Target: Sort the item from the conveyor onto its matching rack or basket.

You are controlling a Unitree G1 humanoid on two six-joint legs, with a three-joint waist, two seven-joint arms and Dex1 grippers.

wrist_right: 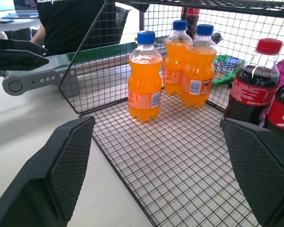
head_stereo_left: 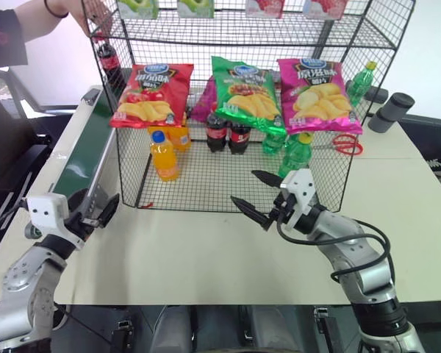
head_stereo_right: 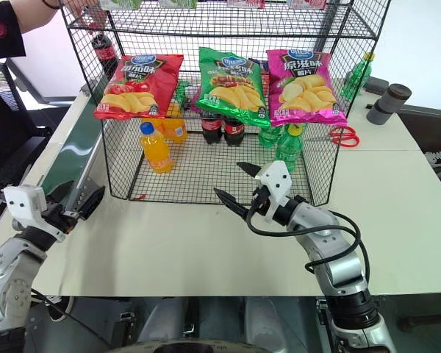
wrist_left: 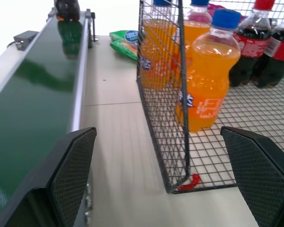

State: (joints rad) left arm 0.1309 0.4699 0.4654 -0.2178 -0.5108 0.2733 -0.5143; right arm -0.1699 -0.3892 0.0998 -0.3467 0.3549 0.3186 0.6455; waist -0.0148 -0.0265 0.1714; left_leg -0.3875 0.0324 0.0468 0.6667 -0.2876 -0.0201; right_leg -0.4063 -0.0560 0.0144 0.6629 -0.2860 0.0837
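- Across the table in front of you stands the black wire rack [head_stereo_left: 235, 180], with 3 crisp bags [head_stereo_left: 244, 90] hung across its front and 2 colas [head_stereo_left: 228, 134] already on its grid floor beside the orange drinks [head_stereo_left: 165, 156].
- Along your left runs the green conveyor [head_stereo_left: 84, 158], its near stretch bare.
- At the belt's far end the cola bottle [head_stereo_left: 107, 57] stands upright beside the rack's corner, with a person's hand [head_stereo_left: 95, 13] just above it.
- Your left gripper [head_stereo_left: 95, 213] hangs at the belt's near end, jaws spread wide, holding nothing.
- Your right gripper [head_stereo_left: 259, 197] sits before the rack's open front, likewise spread and empty.
- Judgement: sorting hasn't begun; pickup, carry and placing all remain.
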